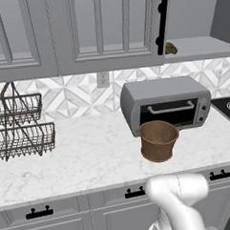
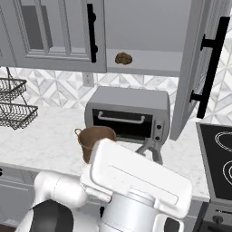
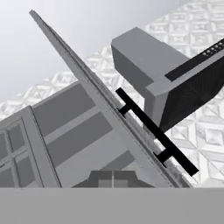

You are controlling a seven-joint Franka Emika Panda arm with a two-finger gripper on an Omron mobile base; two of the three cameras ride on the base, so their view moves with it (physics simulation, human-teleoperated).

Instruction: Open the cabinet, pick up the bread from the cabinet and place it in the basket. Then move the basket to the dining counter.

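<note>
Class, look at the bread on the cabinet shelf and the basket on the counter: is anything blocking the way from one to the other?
Nothing visible does. The cabinet door stands swung open, the bread sits exposed at the shelf front, and the basket stands open-topped below, before the toaster oven.

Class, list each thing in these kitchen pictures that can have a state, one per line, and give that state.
cabinet: right door swung open, left door closed
bread: lying on the cabinet shelf
basket: upright on the counter, empty
toaster oven: door closed
wire rack: both tiers empty
claw: shut, holding nothing
</note>
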